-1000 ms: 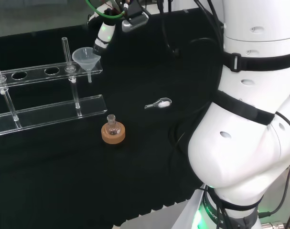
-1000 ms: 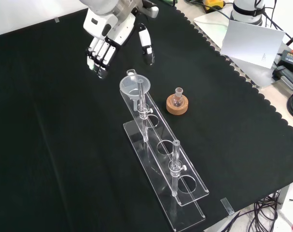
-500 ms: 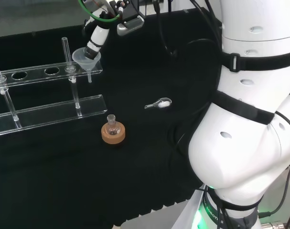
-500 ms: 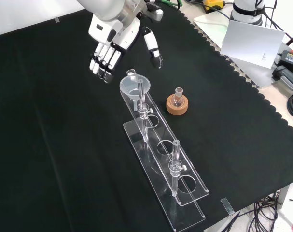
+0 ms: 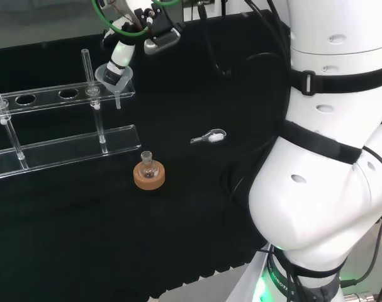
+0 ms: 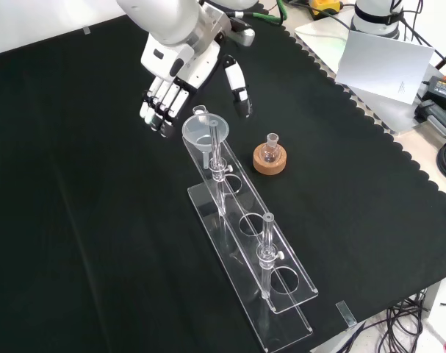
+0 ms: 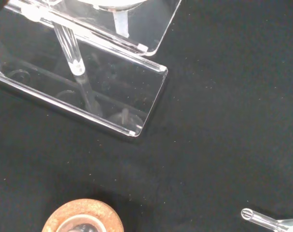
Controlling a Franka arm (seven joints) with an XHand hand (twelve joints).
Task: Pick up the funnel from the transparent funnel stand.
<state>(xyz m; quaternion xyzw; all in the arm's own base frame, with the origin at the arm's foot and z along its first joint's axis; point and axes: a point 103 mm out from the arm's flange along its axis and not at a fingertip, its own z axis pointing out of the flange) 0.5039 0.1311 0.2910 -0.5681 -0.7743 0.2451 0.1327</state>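
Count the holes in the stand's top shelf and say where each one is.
4. In the front view, the funnel sits in the farthest hole of the funnel stand; three open holes follow toward the near end.

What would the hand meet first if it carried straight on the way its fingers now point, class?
Most likely the funnel: the hand hangs open just above it, fingers and thumb either side of its rim. Depth is uncertain.

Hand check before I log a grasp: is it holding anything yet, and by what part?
Nothing is held. The hand hovers open by the funnel, fingers to one side and thumb to the other, without closing on its rim; the funnel sits in the stand.
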